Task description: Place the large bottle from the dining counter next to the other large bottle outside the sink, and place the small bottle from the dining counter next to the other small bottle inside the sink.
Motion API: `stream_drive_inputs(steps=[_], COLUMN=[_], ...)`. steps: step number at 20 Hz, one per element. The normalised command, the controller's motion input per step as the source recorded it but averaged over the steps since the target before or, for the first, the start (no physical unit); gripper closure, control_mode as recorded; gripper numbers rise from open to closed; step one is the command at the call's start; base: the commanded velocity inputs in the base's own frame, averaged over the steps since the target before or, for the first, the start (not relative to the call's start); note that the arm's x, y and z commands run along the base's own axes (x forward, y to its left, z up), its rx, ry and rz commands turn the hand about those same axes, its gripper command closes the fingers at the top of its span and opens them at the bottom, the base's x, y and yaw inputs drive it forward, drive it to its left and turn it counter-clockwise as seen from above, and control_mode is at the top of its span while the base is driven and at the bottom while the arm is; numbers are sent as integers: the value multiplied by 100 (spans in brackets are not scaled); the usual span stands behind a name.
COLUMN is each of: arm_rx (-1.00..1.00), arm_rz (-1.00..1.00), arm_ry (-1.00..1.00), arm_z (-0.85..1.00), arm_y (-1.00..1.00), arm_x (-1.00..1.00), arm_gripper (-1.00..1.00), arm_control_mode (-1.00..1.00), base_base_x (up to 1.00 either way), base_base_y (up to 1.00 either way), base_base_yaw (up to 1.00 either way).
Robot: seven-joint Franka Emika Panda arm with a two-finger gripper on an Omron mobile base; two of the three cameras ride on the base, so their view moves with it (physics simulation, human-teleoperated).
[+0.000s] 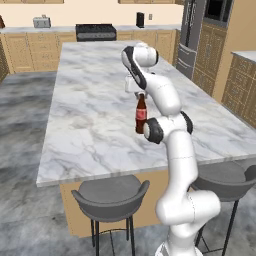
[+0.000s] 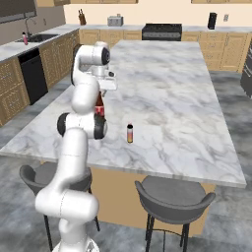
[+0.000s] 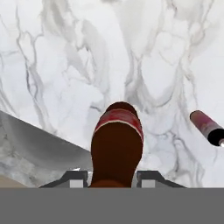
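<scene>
One large bottle (image 1: 141,114) and one small bottle (image 2: 130,133) stand on the dining counter (image 1: 95,115); two grey stools (image 1: 111,197) sit at its near edge. Large bottle: dark brown, cola-shaped, narrow neck, red label around the middle, upright, near the counter's front half. In the hand view it rises between the two finger tips, brown shoulder close to the camera, red label band below it. Hand (image 3: 112,177) pinches the large bottle at the neck, fingers pressed against both sides. In the left base view the hand sits directly over the bottle's top; in the right base view the arm hides most of the bottle.

Small bottle: slim, dark cap, pale body going orange toward the base, upright, near the large bottle but apart from it, on the bare marble. In the hand view it shows at the right edge.

Far left in the right base view: sink (image 2: 38,38) with curved tap, one pink bottle (image 2: 24,38) beside the basin on the wall counter. Stove (image 2: 162,31) and toaster (image 2: 115,20) along the back wall.
</scene>
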Motion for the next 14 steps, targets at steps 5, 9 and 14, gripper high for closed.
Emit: stream_drive_inputs(steps=[5,9,14], arm_rx=[0,5,13], arm_rz=[24,19,9], arm_ry=[-13,-18,-31], arm_z=[4,7,8], arm_y=[37,0,-13], arm_x=[-100,-100,-100], arm_gripper=[100,100,100], arm_control_mode=[-100,-100,-100], base_base_x=[0,0,0], base_base_y=[0,0,0], base_base_yaw=[0,0,0])
